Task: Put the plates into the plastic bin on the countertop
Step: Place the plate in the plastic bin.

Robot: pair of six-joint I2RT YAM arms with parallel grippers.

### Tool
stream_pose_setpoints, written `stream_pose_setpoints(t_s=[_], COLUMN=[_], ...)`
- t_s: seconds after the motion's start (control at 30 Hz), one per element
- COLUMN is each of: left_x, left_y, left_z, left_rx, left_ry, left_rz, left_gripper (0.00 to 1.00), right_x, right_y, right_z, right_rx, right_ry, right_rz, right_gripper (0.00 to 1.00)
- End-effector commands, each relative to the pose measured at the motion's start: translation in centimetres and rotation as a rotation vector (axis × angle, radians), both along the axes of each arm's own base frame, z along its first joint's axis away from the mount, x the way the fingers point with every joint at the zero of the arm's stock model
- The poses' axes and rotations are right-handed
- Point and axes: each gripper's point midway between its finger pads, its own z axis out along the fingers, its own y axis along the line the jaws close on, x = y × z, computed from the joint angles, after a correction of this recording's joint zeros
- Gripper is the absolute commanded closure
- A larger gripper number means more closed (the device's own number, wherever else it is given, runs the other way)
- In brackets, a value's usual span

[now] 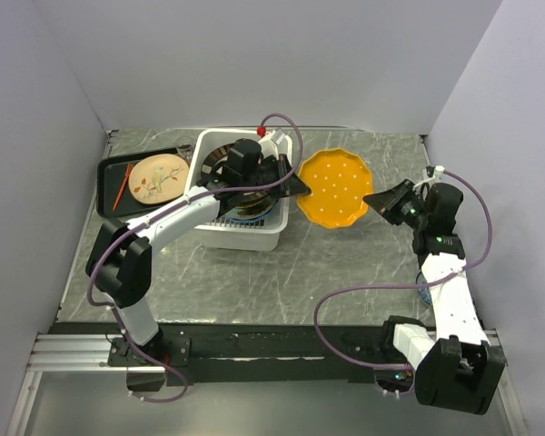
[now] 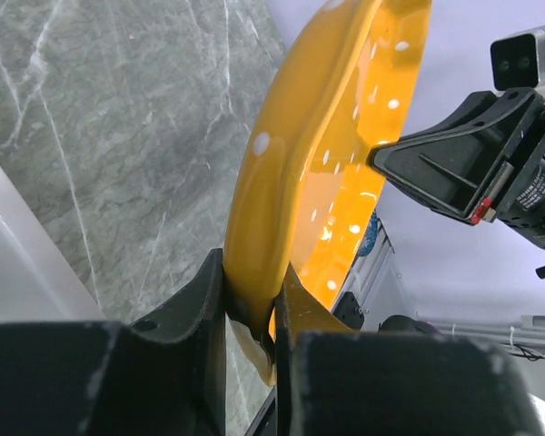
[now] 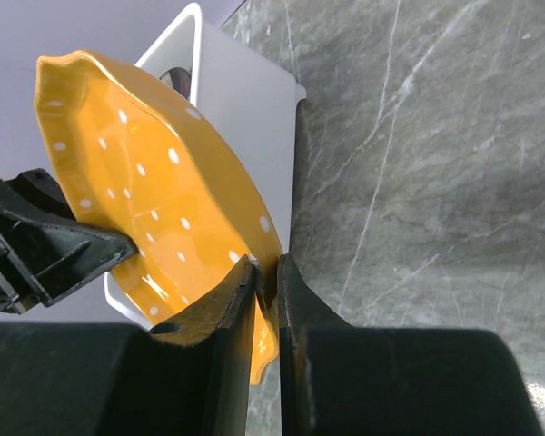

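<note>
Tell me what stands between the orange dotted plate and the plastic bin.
Nothing loose. The orange dotted plate, clamped by the left gripper and right gripper, hangs beside the plastic bin; only the left arm's wrist sits over its opening, above plates already inside.

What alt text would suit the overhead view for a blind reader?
An orange dotted plate is held up, the robot's left pincer and right pincer shut on opposite rims, above a grey-green countertop. Left of it stands a white bin holding plates, then a black tray with a floral plate.
</note>
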Motion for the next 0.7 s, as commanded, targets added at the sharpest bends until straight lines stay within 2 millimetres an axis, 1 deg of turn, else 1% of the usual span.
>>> stream_pose_setpoints(t_s=[0.0, 0.13, 0.23, 0.27, 0.33, 0.37, 0.43, 0.47, 0.53, 0.57, 0.6, 0.67], left_x=[-1.0, -1.0, -0.99, -1.0, -1.01, -1.03, -1.02, -0.98, -1.01, -1.02, -1.03, -0.99], left_y=[-1.37, -1.24, -1.17, -1.15, -1.05, -1.01, -0.97, -0.96, -0.95, -1.03, -1.02, -1.05], left_z=[3.02, 3.2, 3.38, 3.49, 3.53, 3.46, 3.57, 3.63, 3.68, 3.77, 3.89, 3.89], left_rx=[-0.06, -0.061, -0.061, -0.062, -0.061, -0.059, -0.061, -0.061, -0.063, -0.068, -0.071, -0.071], left_ry=[-0.078, -0.082, -0.086, -0.089, -0.09, -0.09, -0.092, -0.094, -0.093, -0.096, -0.097, -0.094], left_rz=[-0.081, -0.074, -0.069, -0.07, -0.065, -0.064, -0.061, -0.06, -0.059, -0.063, -0.063, -0.061], left_gripper=[0.99, 0.99, 0.99, 0.99, 0.99, 0.99, 0.99, 0.99, 0.99, 0.99, 0.99, 0.99], right_x=[0.83, 0.93, 0.93, 0.88, 0.84, 0.86, 0.83, 0.81, 0.72, 0.63, 0.62, 0.49], right_y=[0.96, 1.12, 1.57, 1.68, 1.82, 1.79, 1.74, 1.7, 1.63, 1.61, 1.5, 1.49], right_z=[6.92, 6.81, 6.73, 6.85, 6.88, 6.82, 6.75, 6.77, 6.8, 6.84, 6.85, 6.95], right_rx=[0.033, 0.041, 0.057, 0.063, 0.067, 0.067, 0.055, 0.051, 0.039, 0.035, 0.025, 0.015], right_ry=[-0.205, -0.206, -0.212, -0.218, -0.225, -0.222, -0.223, -0.222, -0.225, -0.228, -0.232, -0.238], right_rz=[0.048, 0.06, 0.092, 0.099, 0.109, 0.106, 0.107, 0.105, 0.103, 0.101, 0.095, 0.094], right_gripper=[1.0, 1.0, 0.87, 0.71, 0.56, 0.44, 0.34, 0.25, 0.14, 0.06, 0.02, 0.0])
